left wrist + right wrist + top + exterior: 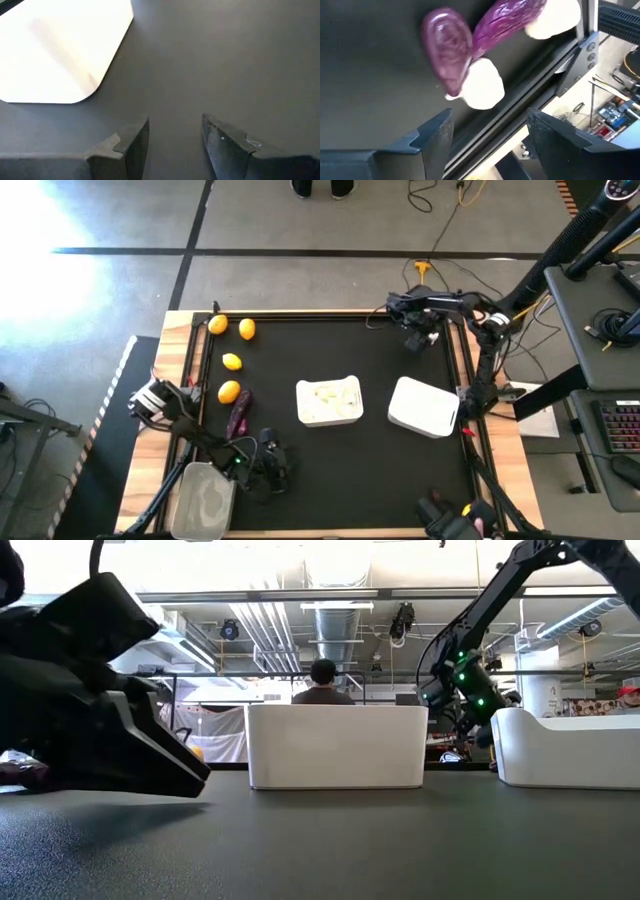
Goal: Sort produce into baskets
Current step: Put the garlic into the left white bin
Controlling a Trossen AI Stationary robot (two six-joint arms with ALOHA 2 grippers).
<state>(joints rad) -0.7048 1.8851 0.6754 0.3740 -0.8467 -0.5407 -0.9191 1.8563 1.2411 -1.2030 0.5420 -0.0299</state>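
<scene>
Right end effector [485,135] is wide open and empty, purple vegetables [470,45] and white bulbs [482,87] just ahead; left end effector [175,140] open, empty too.

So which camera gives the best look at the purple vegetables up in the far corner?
The right wrist view: two purple vegetables fill it, beside white bulbs. In the high view the right arm hides them; the low and left wrist views miss them.

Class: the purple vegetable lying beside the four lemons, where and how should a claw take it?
Grip the purple vegetable across its narrow middle, from straight above, closing on its long sides: it lies flat and elongated, and a lemon sits close to one end.
</scene>
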